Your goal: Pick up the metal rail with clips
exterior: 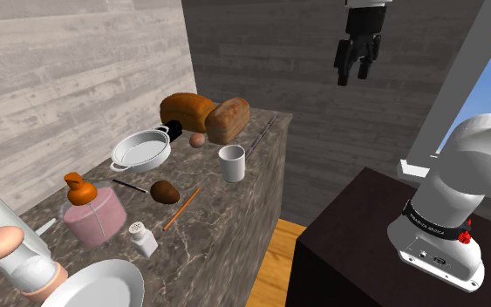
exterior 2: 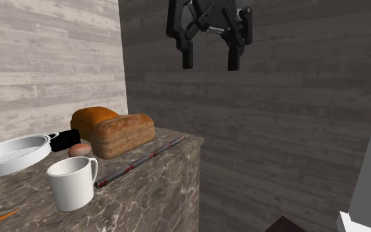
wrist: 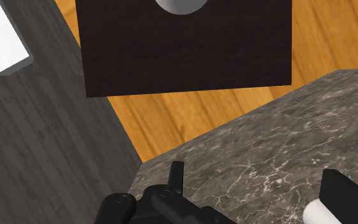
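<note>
Observed: the all-black two-finger gripper hangs high in front of the dark plank wall, well above the grey veined marble counter. Its fingers are spread apart and clasp nothing. The slim dark rail with reddish marks lies flat on the counter along its edge, running from just beside the plain white mug toward the far corner. It passes close by the brown oblong bread loaf; whether the two touch cannot be told. In the shoulder view the rail is a thin line between that loaf and the counter's right edge. The wrist view looks down on the counter's corner, an orange wooden floor and the dark brown box stand — the fingers well apart there too
</note>
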`<state>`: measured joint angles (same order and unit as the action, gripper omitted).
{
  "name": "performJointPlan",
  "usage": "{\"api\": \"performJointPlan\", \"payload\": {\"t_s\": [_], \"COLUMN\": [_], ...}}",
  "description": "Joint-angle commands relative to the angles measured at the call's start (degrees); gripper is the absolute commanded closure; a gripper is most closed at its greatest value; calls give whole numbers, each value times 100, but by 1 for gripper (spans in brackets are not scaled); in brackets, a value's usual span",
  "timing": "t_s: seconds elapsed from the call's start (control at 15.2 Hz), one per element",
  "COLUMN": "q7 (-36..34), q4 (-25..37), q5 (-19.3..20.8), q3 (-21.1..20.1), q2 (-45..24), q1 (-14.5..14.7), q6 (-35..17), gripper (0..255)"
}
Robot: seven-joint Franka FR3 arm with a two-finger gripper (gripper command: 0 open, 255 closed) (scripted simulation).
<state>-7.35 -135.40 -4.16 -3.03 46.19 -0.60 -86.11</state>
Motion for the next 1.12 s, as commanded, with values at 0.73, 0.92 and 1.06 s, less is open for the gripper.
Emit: {"api": "performJointPlan", "payload": {"t_s": [0.73, 0.92, 1.06], "q7": [-2442, -3124, -3592], "q4": [-171, -22, 118], "q5": [-495, -455, -373], "q3": [-1213, -1496, -1667], "q2": [-1627, -2238, -2672], "q1": [-447, -605, -717], "q6": [-1983, -2484, -2794], "gripper": [0, 0, 0]}}
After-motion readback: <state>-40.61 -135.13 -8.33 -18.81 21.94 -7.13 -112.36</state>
